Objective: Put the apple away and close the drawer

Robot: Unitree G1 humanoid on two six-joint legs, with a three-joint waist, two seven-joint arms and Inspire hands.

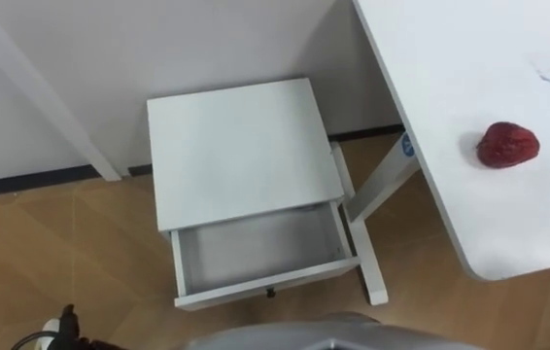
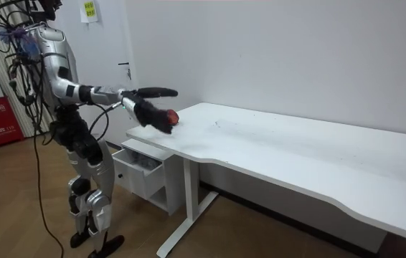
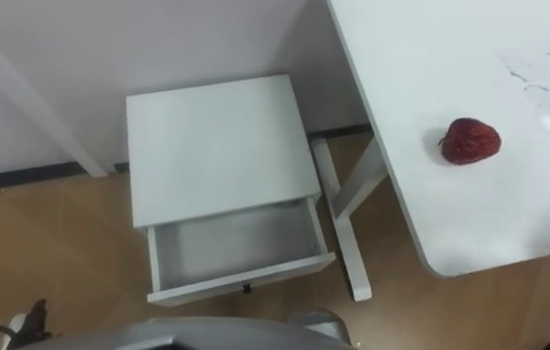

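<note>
Over on the left, pale wooden floor (image 1: 61, 243) runs up to the white wall, and here is the small white square-topped bedside cabinet (image 1: 241, 146) with its 1 white drawer (image 1: 260, 248) pulled well out toward the robot. The drawer's grey bottom is bare, nothing in it. Just beside the cabinet on the right, the white leg (image 1: 382, 185) of the long white table (image 1: 450, 78) comes down to the floor. Up on that tabletop, near its rounded end, the dark red lumpy apple (image 1: 507, 145) lies by itself, well apart from the drawer and with nothing touching it. In the room view the robot stands upright on the room view's left, just in front of the cabinet, both arms held out toward the table's end. The left hand (image 2: 156, 92) is stretched out flat and carries nothing. The right hand (image 2: 149, 115) hangs lower, in line with the apple, and how far open it is I cannot tell.
</note>
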